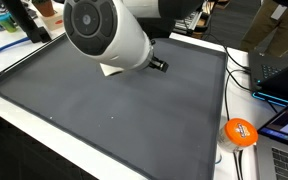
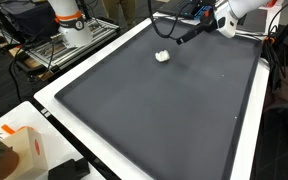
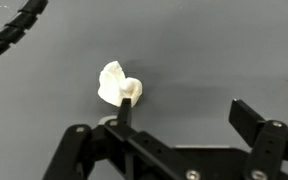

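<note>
Jaws spread wide, nothing between them: that is how I hang over the dark mat point(image 2: 154, 110) that covers the desk point(image 2: 84, 67). The white crumpled wad point(image 3: 117, 85) lies on the mat, not centred in my opening. In the wrist view it sits off to the picture's left, right at the tip of one of my fingers point(image 3: 127, 108), which overlaps its lower edge. My opposite finger point(image 3: 249, 120) stands well apart from it, with bare mat point(image 3: 204, 50) filling the gap between the two. Whether that near fingertip touches the wad I cannot tell from this angle.

In an exterior view the wad point(image 2: 162, 56) rests near the far edge of the mat, just beside and below my tip, with a sliver of mat showing between us. A black ribbed hose point(image 3: 14, 30) curves across the upper corner of the wrist view. An orange round thing point(image 1: 241, 132) sits off the mat, by its corner, well apart from me.
</note>
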Controlling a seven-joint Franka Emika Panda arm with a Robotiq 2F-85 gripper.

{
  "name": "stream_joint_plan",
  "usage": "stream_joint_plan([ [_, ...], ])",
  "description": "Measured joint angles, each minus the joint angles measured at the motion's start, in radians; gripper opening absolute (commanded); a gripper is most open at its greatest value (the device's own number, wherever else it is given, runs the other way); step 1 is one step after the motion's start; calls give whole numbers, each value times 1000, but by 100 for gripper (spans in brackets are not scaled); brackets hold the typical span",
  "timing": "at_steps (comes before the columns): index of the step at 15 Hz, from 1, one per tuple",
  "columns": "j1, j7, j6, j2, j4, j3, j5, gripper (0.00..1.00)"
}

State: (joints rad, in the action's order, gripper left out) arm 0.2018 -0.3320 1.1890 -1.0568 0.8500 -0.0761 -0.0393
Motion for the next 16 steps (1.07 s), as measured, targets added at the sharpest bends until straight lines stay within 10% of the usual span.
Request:
stream_joint_plan([
  [16, 33, 132, 122, 1, 32, 16, 194, 100],
])
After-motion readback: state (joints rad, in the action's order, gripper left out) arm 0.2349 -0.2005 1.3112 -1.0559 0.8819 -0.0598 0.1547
